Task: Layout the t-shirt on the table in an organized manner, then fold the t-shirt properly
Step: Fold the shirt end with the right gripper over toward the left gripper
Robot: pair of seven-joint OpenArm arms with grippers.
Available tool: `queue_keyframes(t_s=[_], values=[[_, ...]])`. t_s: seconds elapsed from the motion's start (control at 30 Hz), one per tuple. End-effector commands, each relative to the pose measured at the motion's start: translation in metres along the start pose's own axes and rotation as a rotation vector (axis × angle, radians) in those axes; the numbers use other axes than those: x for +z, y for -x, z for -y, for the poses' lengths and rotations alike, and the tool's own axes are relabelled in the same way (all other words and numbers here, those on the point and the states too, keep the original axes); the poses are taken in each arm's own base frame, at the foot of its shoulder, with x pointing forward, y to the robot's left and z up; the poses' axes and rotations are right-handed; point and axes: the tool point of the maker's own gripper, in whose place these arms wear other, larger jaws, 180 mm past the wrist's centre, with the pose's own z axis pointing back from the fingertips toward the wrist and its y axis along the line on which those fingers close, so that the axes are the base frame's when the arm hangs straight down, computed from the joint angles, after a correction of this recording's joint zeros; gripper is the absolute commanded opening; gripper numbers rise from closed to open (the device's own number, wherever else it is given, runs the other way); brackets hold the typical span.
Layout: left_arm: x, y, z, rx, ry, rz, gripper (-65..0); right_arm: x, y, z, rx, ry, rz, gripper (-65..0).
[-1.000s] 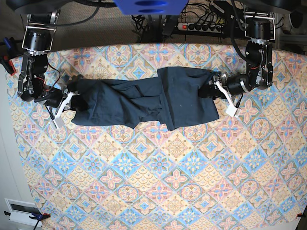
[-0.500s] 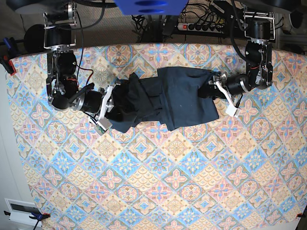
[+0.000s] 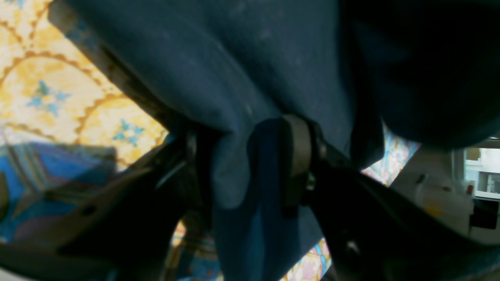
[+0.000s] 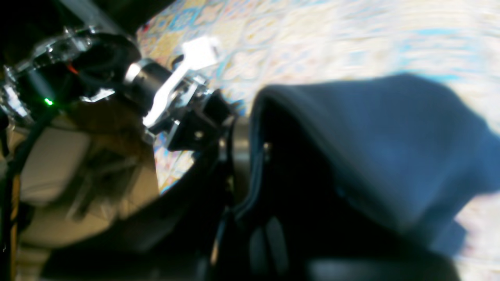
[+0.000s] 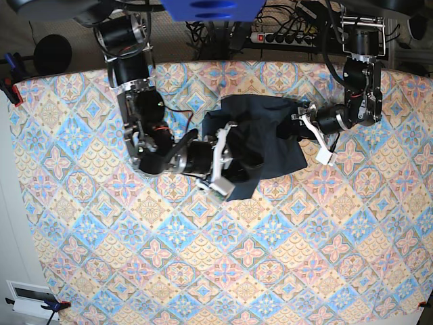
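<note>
While the right gripper [image 5: 233,157] pinches a fold of the t-shirt [image 5: 270,139] above the table [image 5: 270,271], the left gripper [image 5: 295,126] sits part open around the opposite edge.

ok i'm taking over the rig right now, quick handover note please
Right gripper: shut on the t-shirt, carrying one end across over the middle of the shirt.
Left gripper: jaws part open around a fold of the shirt's other end, at the table surface.
Done: shirt is on the table, first fold under way, one end doubled over the rest.
Left: lay the carried end down, let go, smooth it and finish the fold.
</note>
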Motion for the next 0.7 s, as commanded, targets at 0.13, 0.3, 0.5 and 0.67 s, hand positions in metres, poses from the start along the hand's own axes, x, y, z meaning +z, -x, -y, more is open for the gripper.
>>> queue_keyframes(t_s=[0.13, 0.3, 0.5, 0.67], values=[[-0.001, 0.018, -0.006, -0.011, -0.035, -0.086, -38.4, -0.022, 0.018, -0.004, 0.071, -0.005, -0.117, -64.6], [-0.006, 0.019, 0.0, -0.004, -0.02, -0.081, -38.4, -0.032, 0.018, -0.012, 0.132, -0.006, -0.114, -56.4], [-0.006, 0.019, 0.0, -0.003, -0.019, -0.081, -38.4, -0.034, -0.005, -0.016, 0.177, 0.004, -0.018, -50.1], [-0.006, 0.017, 0.0, -0.003, -0.02, -0.077, -38.4, -0.019, -0.038, -0.026, 0.26, 0.027, 0.063, -50.1]])
